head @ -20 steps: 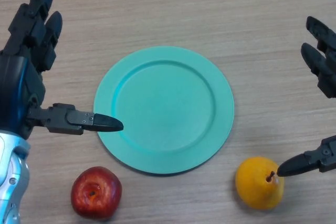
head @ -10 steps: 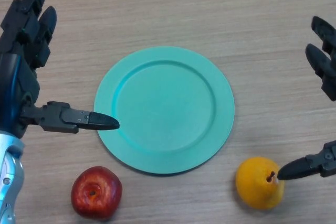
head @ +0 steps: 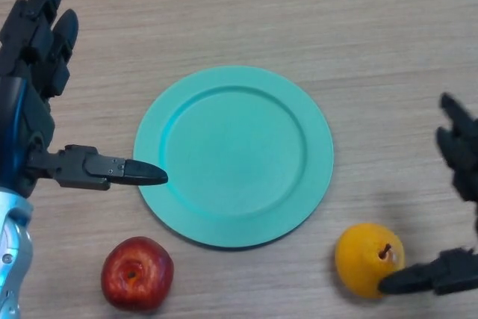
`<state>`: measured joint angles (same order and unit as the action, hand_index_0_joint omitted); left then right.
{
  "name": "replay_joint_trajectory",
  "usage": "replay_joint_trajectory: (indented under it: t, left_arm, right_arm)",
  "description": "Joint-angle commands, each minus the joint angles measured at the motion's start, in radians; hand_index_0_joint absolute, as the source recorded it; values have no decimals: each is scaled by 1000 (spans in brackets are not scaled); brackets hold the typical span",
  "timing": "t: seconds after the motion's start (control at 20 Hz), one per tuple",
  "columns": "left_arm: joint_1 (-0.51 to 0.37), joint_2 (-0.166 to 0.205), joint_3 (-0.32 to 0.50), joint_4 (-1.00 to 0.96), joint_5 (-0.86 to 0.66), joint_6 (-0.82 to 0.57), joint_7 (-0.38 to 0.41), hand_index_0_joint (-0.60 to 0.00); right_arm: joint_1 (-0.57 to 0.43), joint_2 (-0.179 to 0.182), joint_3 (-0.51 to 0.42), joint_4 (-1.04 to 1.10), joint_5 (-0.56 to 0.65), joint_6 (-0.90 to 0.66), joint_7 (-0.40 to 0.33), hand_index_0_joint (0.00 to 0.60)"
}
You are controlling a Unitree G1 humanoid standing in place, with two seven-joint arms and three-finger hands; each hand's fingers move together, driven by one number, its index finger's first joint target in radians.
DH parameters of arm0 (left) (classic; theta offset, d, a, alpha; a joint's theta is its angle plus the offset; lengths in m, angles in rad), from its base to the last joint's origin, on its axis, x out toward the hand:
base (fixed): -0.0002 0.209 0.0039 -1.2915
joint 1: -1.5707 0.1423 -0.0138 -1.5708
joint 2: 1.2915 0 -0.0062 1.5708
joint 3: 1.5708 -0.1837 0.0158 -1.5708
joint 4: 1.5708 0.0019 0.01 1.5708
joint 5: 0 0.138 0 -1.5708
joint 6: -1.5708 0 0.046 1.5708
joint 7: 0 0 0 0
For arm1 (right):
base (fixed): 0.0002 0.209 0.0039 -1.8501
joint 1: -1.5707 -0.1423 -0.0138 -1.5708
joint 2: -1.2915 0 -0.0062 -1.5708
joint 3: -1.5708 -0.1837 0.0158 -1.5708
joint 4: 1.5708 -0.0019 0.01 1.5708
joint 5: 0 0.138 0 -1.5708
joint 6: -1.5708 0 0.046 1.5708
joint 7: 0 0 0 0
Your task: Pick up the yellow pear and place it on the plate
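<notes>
The yellow pear [head: 366, 259] lies on the table at the front right, stem up, just off the plate's rim. The teal plate [head: 233, 155] sits in the middle and holds nothing. My right hand [head: 457, 155] comes in from the right edge with straight fingers, and its thumb tip is above the pear's front right side. My left hand [head: 33, 102] is open at the left, its thumb pointing at the plate's left rim.
A red apple [head: 137, 273] lies at the front left, below my left thumb. The wooden table [head: 299, 13] stretches behind the plate.
My right hand has dropped lower toward the front, its thumb moving through the air from near the pear's stem toward its front right side. The left hand has barely shifted.
</notes>
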<state>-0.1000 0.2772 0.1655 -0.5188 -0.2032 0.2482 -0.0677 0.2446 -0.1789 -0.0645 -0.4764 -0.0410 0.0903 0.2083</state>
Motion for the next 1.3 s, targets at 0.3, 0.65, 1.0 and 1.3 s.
replay_joint_trajectory:
  t: [0.3,0.65,1.0,1.3]
  left_arm:
    - [-21,36,67,-36,-41,-115,-1,0]
    - [-38,39,60,3,-29,-144,6,0]
    - [-40,34,47,17,-10,-167,8,0]
    - [-33,33,49,4,-20,-150,4,0]
  right_arm:
    - [35,-16,63,80,-59,-312,-124,0]
    - [21,-24,94,249,-153,-477,-251,0]
    - [14,-26,113,432,-235,-623,-370,0]
    - [18,-17,132,479,-230,-608,-411,399]
